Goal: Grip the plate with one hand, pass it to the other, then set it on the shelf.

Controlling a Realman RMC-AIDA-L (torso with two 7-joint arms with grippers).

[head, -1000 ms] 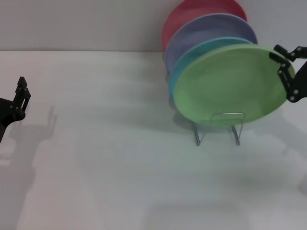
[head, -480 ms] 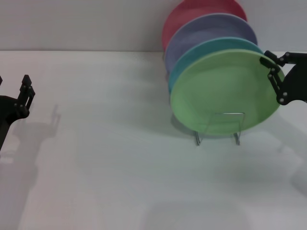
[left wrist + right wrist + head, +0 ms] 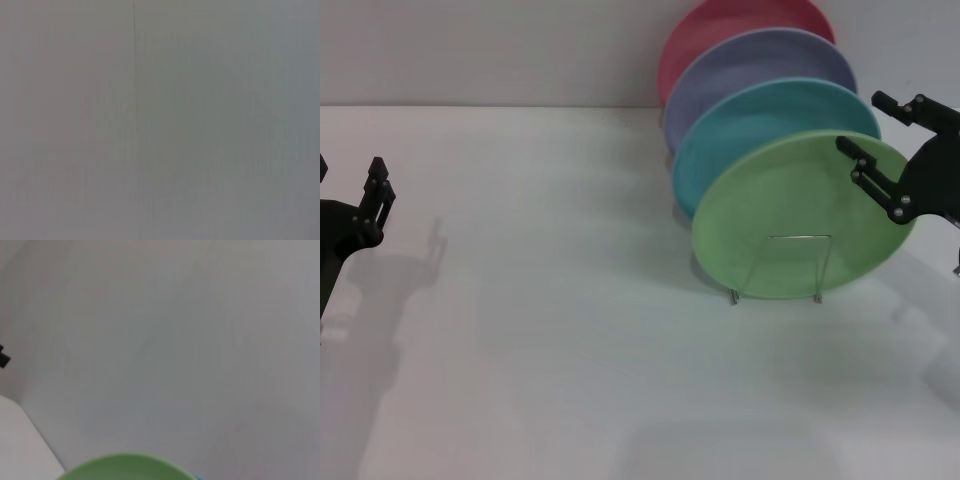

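Note:
The pale-green plate [image 3: 790, 220] stands tilted in the front slot of the silver wire shelf [image 3: 817, 268], leaning toward the turquoise plate behind it. My right gripper [image 3: 878, 132] is at the plate's upper right rim. Its fingers are spread, one in front of the plate's face and one behind the rim, with a gap on each side. The plate's rim also shows in the right wrist view [image 3: 125, 467]. My left gripper [image 3: 350, 190] hangs open and empty at the far left, well away from the plates. The left wrist view shows only blank grey.
A turquoise plate [image 3: 760, 115], a lavender plate [image 3: 760, 62] and a red plate [image 3: 720, 25] stand in the same shelf behind the green one, against the back wall. The white table [image 3: 540, 330] spreads to the left and front.
The green plate has dropped lower and settled into the shelf's front slot. The right gripper's fingers have spread apart from the rim. The left gripper has barely moved.

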